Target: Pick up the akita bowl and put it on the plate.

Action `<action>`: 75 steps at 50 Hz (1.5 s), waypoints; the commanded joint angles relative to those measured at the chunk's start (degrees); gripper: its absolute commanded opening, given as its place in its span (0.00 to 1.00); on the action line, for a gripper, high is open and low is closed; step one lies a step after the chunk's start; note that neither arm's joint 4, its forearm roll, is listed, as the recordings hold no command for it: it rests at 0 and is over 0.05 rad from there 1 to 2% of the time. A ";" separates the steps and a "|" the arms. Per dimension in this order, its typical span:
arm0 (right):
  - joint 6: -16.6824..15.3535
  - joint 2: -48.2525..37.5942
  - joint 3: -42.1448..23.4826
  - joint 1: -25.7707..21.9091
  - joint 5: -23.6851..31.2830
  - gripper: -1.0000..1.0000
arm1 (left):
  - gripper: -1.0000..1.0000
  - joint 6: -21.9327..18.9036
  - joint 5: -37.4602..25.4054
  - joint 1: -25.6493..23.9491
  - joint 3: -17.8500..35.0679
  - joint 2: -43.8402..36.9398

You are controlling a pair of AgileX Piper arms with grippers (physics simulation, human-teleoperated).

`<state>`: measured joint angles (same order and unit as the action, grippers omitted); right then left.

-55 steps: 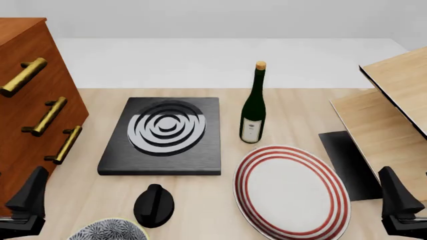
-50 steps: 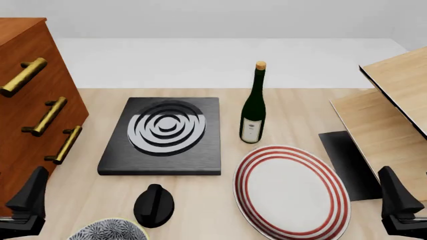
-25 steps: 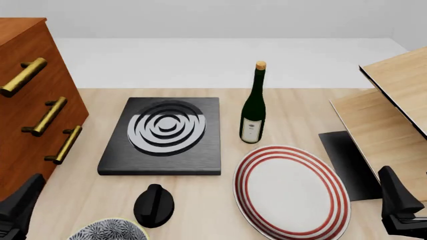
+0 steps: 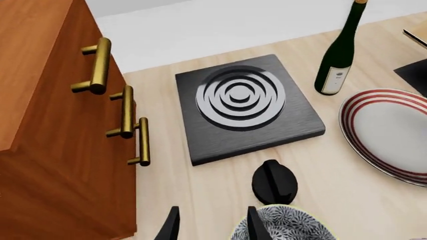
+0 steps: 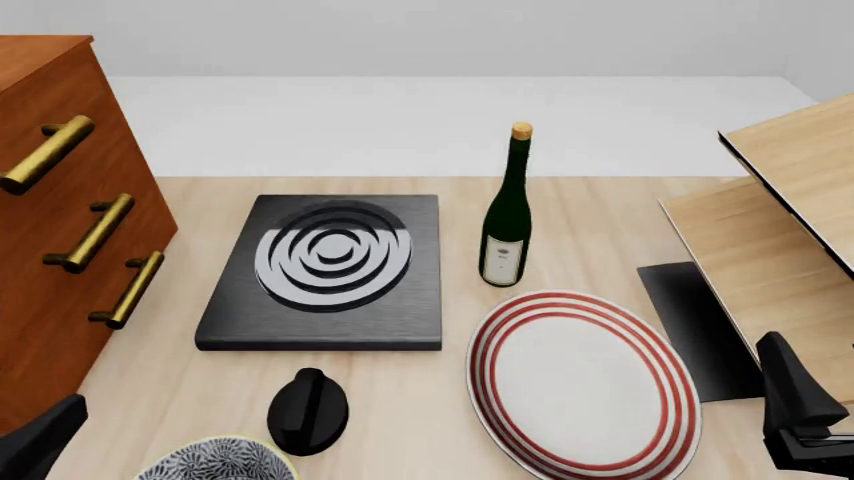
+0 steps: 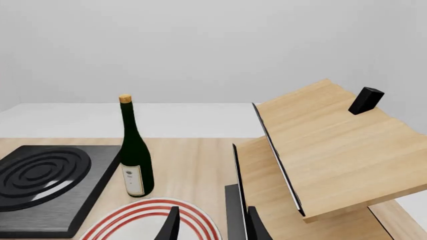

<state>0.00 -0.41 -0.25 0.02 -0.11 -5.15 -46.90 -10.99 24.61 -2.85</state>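
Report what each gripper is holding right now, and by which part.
Nothing is held. The left gripper is open beside the navy-and-white patterned bowl, not around it; the right gripper is open, to the right of the red-ringed white plate.

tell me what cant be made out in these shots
- Akita bowl: the bottom edge cuts it off in the front and left wrist views, so most of it is unseen.
- Plate: only part of it shows in either wrist view.
- Wine bottle label: too small to read.
- Left gripper, right gripper: only the finger ends show; nothing lies between the jaws.
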 commanded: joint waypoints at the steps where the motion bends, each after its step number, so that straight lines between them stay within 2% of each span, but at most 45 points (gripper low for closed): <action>1: -0.01 -0.01 0.00 -0.01 0.00 1.00 | 1.00 -2.49 -6.79 -0.24 2.16 -1.34; 15: -0.01 0.00 0.00 -0.01 0.00 1.00 | 1.00 -4.20 -6.13 -0.65 -4.73 -1.79; 35: 0.01 -0.01 0.00 0.02 0.00 1.00 | 1.00 -5.51 3.30 -1.60 -13.50 -7.86; 58: 0.00 -0.01 0.00 0.00 0.00 1.00 | 1.00 -6.06 5.27 -2.00 -16.71 -8.65; 75: 0.00 -0.01 0.00 0.00 0.00 1.00 | 1.00 -6.42 10.61 -2.13 -19.96 -11.96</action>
<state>0.00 -0.41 -0.25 0.01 -0.11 -11.48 -39.01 -13.03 6.20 -13.00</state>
